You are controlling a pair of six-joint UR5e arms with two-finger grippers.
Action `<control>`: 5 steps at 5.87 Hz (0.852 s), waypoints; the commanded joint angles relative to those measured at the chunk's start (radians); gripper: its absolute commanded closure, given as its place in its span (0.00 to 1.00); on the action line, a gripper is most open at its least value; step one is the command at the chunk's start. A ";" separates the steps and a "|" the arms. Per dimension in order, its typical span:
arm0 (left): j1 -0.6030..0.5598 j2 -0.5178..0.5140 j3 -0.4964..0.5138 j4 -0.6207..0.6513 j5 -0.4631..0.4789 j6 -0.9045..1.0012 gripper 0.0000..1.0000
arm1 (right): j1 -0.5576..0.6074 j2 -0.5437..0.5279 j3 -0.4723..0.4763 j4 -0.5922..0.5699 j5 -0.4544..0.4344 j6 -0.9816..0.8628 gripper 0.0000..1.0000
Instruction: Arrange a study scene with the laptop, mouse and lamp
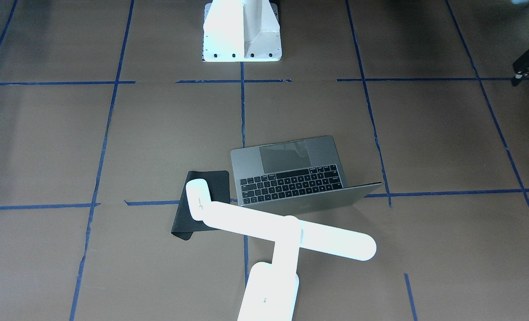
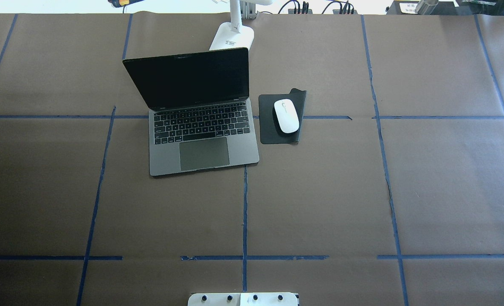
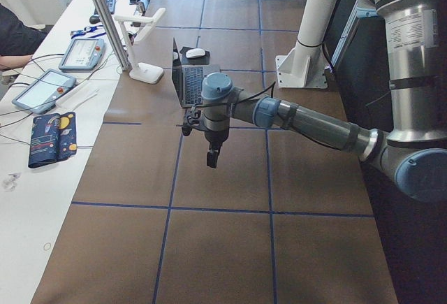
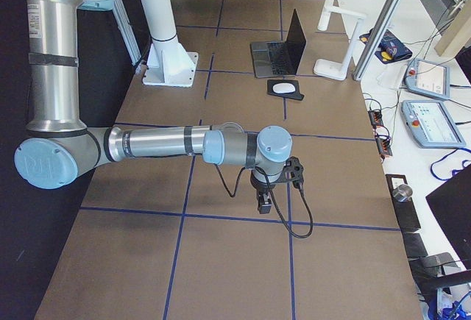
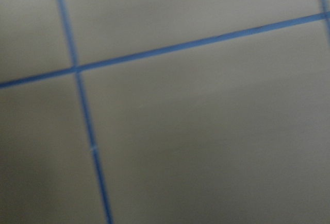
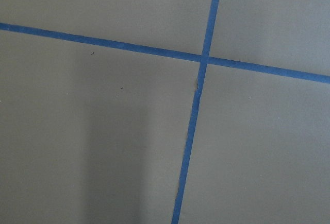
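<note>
The open grey laptop (image 2: 201, 123) stands mid-table, its screen upright. The white mouse (image 2: 286, 115) lies on a black mat (image 2: 268, 129) just to the right of the laptop. The white lamp (image 2: 231, 39) stands behind the laptop, and its bar head (image 1: 291, 232) is raised above the table. My left gripper (image 3: 211, 158) hangs over bare table far to the laptop's left. My right gripper (image 4: 263, 201) hangs over bare table far to the right. I cannot tell whether either is open or shut. Both wrist views show only brown paper and blue tape.
The white pedestal (image 1: 242, 31) with bolt holes stands at the robot's edge of the table. A side bench beyond the lamp holds teach pendants (image 3: 42, 91) and cables. An aluminium post (image 3: 105, 17) rises beside the lamp.
</note>
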State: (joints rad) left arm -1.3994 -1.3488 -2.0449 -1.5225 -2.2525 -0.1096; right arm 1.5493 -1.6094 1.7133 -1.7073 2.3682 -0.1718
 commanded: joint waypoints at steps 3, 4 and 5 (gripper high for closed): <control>-0.177 0.050 0.150 0.001 -0.111 0.249 0.00 | -0.001 0.005 0.002 0.000 0.002 0.003 0.00; -0.179 0.046 0.210 -0.002 -0.108 0.251 0.00 | -0.003 0.005 0.002 0.002 0.002 0.008 0.00; -0.179 0.040 0.212 -0.002 -0.110 0.236 0.00 | -0.003 0.005 0.002 0.012 0.002 0.008 0.00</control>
State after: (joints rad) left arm -1.5773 -1.3039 -1.8502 -1.5242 -2.3589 0.1345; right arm 1.5470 -1.6047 1.7151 -1.7024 2.3700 -0.1652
